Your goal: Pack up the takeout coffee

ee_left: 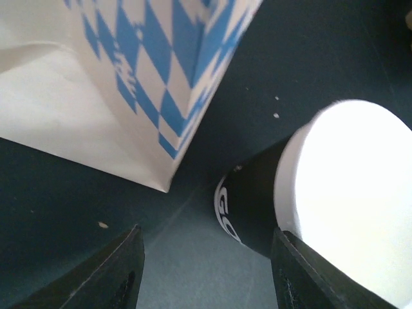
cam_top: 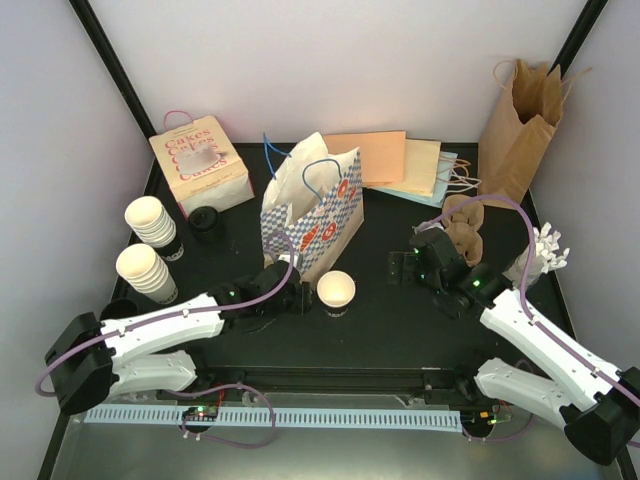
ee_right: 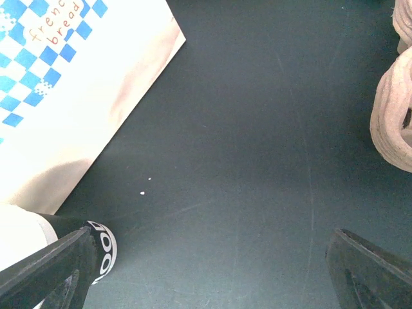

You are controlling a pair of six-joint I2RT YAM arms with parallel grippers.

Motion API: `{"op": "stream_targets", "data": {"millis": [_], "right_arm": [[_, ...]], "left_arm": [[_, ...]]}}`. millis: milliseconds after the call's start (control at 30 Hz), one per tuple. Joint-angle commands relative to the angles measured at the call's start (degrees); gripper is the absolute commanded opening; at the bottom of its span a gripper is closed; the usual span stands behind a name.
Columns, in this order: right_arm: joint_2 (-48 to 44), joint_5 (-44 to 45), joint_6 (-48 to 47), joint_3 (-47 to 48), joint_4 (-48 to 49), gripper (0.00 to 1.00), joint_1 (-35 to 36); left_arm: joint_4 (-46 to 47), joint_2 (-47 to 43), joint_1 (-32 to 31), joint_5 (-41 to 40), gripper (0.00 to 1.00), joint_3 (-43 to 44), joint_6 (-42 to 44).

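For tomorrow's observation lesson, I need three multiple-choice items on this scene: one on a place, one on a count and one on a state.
1. Where is the lone cup?
A. Upright on the table, in front of the blue-checked bag
B. Inside that bag
C. Lifted in the air

2. How many cup stacks stand at the table's left side?
A. One
B. Two
C. Four

3. What state is the right tool in?
A. Open, holding nothing
B. Shut on a lid
C. Shut on a cup

Answers:
1 A: the top view shows it standing just before the bag.
2 B: two stacks stand one behind the other.
3 A: its fingers are wide apart, gripping nothing.
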Motion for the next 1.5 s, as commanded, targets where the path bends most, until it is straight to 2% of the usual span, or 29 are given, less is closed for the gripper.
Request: {"op": "stream_targets", "data": {"millis": [0, 467, 1200, 1467], "right_arm": [[-1.0, -0.1, -0.8, -0.3, 0.8, 1.00, -0.4], [-1.2, -0.2, -1.3, -0.4, 1.0, 1.00, -0.4], [-0.5, -0.3, -1.7, 0.4, 0.4, 1.00, -0.4], [-0.3, -0.3, -1.4, -0.1, 0.6, 1.00, -0.4]], "left_arm": [[3.9, 1.9, 2.2, -2.9, 0.55, 0.1, 0.7], [4.9, 6.1, 7.0, -3.0, 0.49, 0.9, 5.5], [1.7, 6.2, 14.4, -4.6, 0.47, 4.5, 13.8], [-2.8, -1.4, 14.3, 0.4, 0.58, 1.5, 11.5]]}}
